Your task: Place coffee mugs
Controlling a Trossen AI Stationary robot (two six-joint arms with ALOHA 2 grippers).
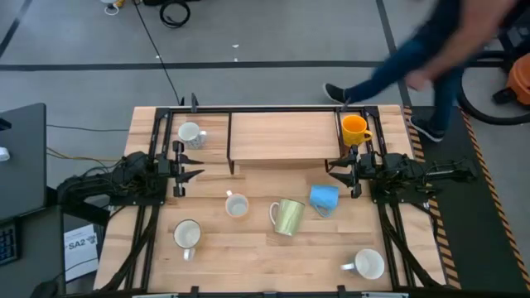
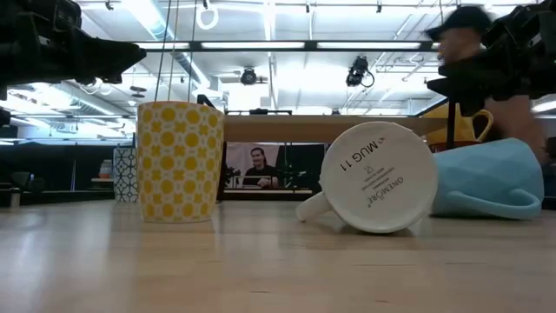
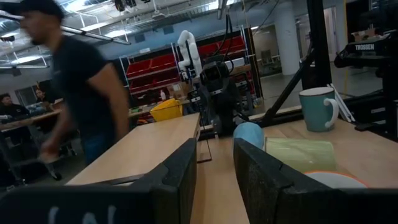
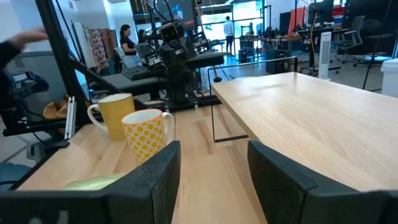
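**None on the shelf yet**

Seven mugs show from above, all on the desk (image 1: 248, 248) and none on the raised wooden shelf (image 1: 281, 136), so I judge the placing not begun (if the shelf is the goal). The orange mug (image 1: 355, 128) and patterned mug (image 1: 190, 133) stand beside the shelf's ends. The light blue mug (image 1: 324, 199) and pale green mug (image 1: 288, 216) lie tipped. Left tool (image 1: 189, 171) and right tool (image 1: 339, 171) wait at the shelf's front, fingers apart, gripping nothing.

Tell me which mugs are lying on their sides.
Two: the light blue mug and the pale yellow-green mug, side by side mid-table. The orange mug and the white ones stand upright.
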